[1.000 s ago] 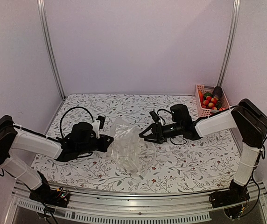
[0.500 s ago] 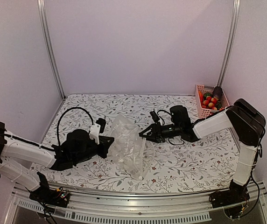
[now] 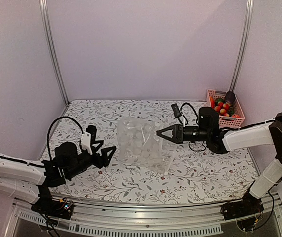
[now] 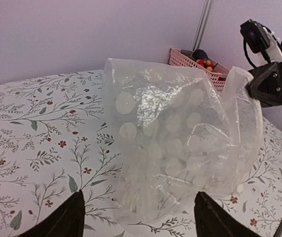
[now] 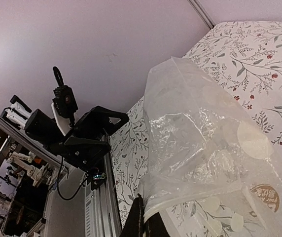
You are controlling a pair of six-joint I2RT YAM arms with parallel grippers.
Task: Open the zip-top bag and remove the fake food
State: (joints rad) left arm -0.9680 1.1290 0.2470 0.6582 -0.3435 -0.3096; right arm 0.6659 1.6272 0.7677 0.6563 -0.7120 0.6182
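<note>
**ITEM 1: zip-top bag** (image 3: 142, 145) (image 4: 175, 148) (image 5: 200, 143). Qty 1.
- Desc: clear, crinkly plastic w/ pale round spots all over. Round brown sticker low on one face (R wrist view).
- Loc: mid-bench (image 3: 205, 168), lifted & puffed out. Top edge is up off the floral surface; lower edge appears to rest on it.
- Vs fingers: bag sits between the two sets.
  - R fingers (image 3: 166, 132) (image 5: 140, 223) are at the bag's upper R corner, pressed together on a fold of plastic by the top edge, i.e. clamped on the bag.
  - L fingers (image 3: 109, 150) (image 4: 67, 219) are just beside the bag's L side, well above the bench & pointing at it. They are spread apart & clear of the plastic. In the L wrist view the bag fills the space ahead of both tips.

**ITEM 2: fake food** (image 3: 221, 106) (image 4: 205, 63).
- Loc: inside the basket at the far R corner, well apart from the bag & both sets of fingers.
- Desc: mostly red round pcs, some green, 1 orange pc at the L, 1 dark long pc at the back.
- Qty: approx 4 red visible; full count can't tell, too small.

**ITEM 3: basket** (image 3: 209, 98) (image 4: 180, 57). Qty 1. Pink, slatted, against the back wall.

**ITEM 4: arms.** Qty 2, one per side, both reaching in toward the bag.
</note>
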